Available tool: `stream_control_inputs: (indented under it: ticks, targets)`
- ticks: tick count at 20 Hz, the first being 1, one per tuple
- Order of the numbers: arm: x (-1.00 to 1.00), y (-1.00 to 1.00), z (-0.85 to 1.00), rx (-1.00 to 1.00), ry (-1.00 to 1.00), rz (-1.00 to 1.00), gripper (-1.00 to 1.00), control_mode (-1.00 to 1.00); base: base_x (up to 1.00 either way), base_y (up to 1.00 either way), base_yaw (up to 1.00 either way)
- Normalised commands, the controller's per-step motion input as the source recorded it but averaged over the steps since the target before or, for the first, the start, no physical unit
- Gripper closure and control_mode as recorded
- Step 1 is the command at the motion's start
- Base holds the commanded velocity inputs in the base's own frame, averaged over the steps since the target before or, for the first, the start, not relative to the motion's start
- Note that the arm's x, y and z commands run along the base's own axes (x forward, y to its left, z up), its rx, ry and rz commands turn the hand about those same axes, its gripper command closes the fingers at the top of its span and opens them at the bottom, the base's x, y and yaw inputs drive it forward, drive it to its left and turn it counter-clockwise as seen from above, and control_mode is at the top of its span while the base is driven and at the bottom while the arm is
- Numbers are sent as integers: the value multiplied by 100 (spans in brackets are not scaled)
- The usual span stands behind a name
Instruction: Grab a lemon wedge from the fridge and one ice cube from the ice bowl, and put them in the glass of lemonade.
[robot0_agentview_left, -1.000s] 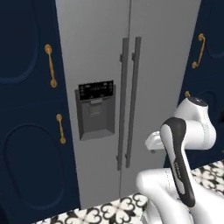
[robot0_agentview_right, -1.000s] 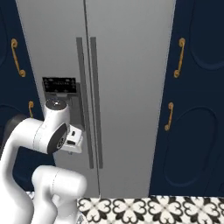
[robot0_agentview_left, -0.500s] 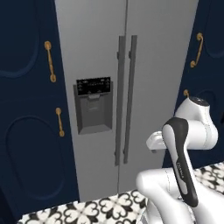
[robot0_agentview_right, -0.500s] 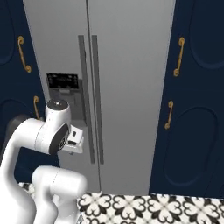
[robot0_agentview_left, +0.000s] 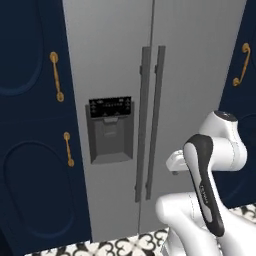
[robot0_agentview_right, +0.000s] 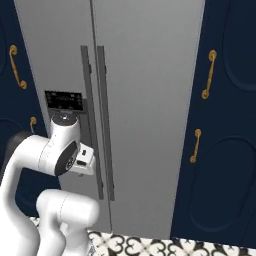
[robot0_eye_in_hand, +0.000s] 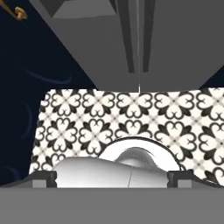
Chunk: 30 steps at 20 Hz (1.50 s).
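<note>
The base has closed in on the fridge (robot0_agentview_left: 150, 100) since a moment ago, so that both doors now loom larger and fill the centre of the left and right base views; judged from this, the approach phase is nearly complete and door opening comes next. The fridge is tall, grey and two-doored, both doors shut, with paired dark bar handles (robot0_agentview_left: 152, 120) at the middle seam and a black dispenser panel (robot0_agentview_left: 110, 107) at centre left. Navy cabinets (robot0_agentview_left: 30, 125) with gold handles flank it. The gripper (robot0_eye_in_hand: 112, 177), at the bottom of the hand view, stands wide and empty, facing the patterned floor (robot0_eye_in_hand: 131, 118).
</note>
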Motion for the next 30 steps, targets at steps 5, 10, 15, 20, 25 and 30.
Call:
stream_control_inputs:
  ticks: [5, 10, 15, 20, 25, 30]
  targets:
    - [0, 0, 0, 0, 0, 0, -100, 100, -18, -34, 0]
    - [0, 0, 0, 0, 0, 0, -100, 100, -49, 0, 0]
    - [0, 0, 0, 0, 0, 0, -100, 100, 0, 10, -1]
    - [0, 0, 0, 0, 0, 0, -100, 100, 21, 43, -11]
    - [0, 0, 0, 0, 0, 0, -100, 100, 29, 8, -2]
    - [0, 0, 0, 0, 0, 0, -100, 100, 28, 0, 0]
